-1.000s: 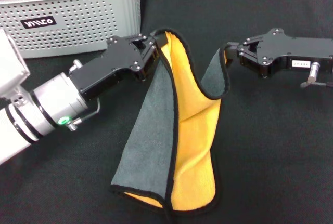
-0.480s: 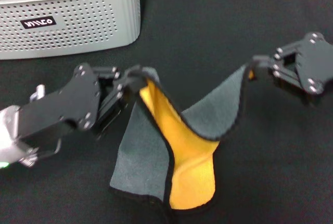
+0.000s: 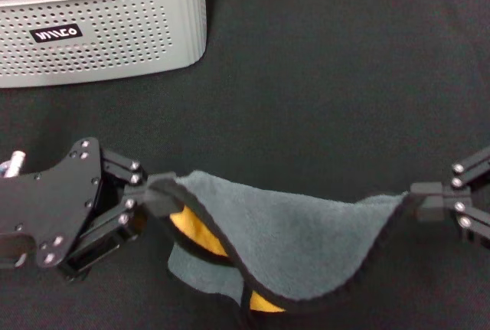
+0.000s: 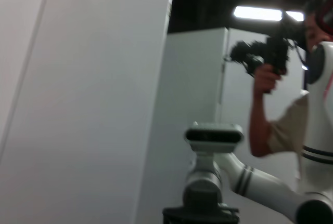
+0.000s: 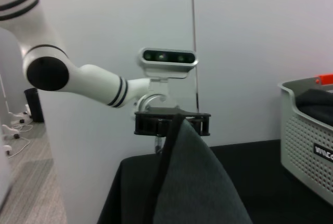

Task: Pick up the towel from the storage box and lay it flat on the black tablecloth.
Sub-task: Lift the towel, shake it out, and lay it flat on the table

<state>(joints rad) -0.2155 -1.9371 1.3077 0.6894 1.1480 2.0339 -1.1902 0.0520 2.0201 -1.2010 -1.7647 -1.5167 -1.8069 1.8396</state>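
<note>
Stretching between the two arms, the square plush towel with a dark grey face, an orange-yellow underside and a black stitched border [image 3: 283, 249] hangs low over the large matte black tablecloth [image 3: 321, 77], well clear of the light grey perforated plastic storage box [image 3: 107, 24] at the far left. The left gripper [image 3: 149, 196] is clamped on one corner of the towel; the right gripper [image 3: 417, 201] is clamped on the opposite corner at the right edge of the head view. The upper edge sags between them, and the lower part is doubled under, with the orange-yellow face showing beneath the grey.

Probable faults from this state:

1. Fold retained. The doubled lower portion appears to rest on the tablecloth. If both corners are released here, the towel will likely settle with that flap trapped underneath rather than flat.
2. Slack edge. The sag indicates the grippers stand too near each other for full tension; lowering without spreading further may leave a ridge or wrinkle across the middle.
3. Corner slip. Each grip holds only a small area of plush border. Excess pull could draw a corner free, dropping one side in a heap.
4. Cloth drag. Plush pile may catch the tablecloth's weave and bunch it if the towel is dragged across it.
</note>
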